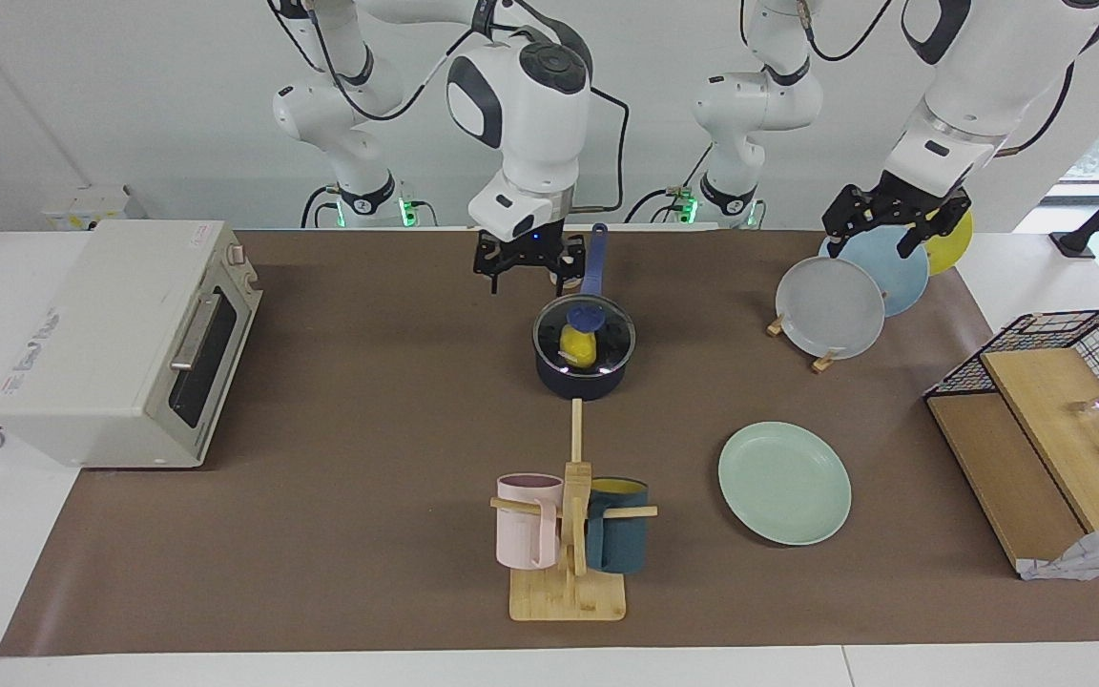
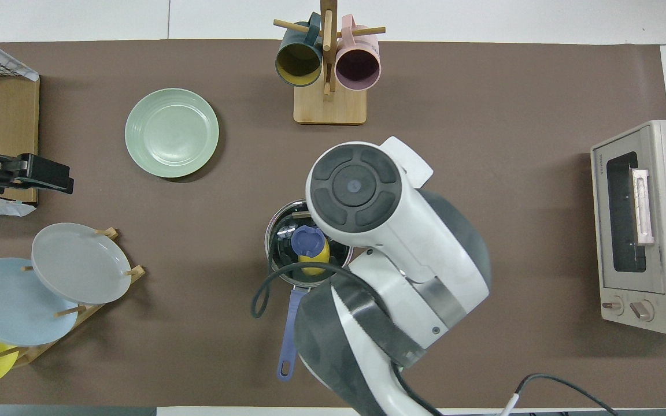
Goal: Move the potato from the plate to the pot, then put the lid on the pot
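Observation:
The dark navy pot [image 1: 580, 382] stands mid-table with its long blue handle [image 2: 289, 323] pointing toward the robots. The clear glass lid [image 1: 609, 336] lies on it, blue knob [image 2: 306, 239] up. Through the glass the yellow potato [image 1: 576, 349] shows inside the pot. My right gripper [image 1: 526, 270] hangs open and empty in the air, over the mat beside the pot; the overhead view hides it under its own wrist. The mint-green plate [image 1: 784, 483] lies bare, farther from the robots toward the left arm's end. My left gripper [image 1: 893, 227] waits open near the plate rack.
A toaster oven [image 1: 120, 339] sits at the right arm's end. A wooden mug tree [image 1: 569, 534] with two mugs stands farther out than the pot. A rack of upright plates [image 1: 831, 307] and a wire basket with wooden boards [image 1: 1055, 382] fill the left arm's end.

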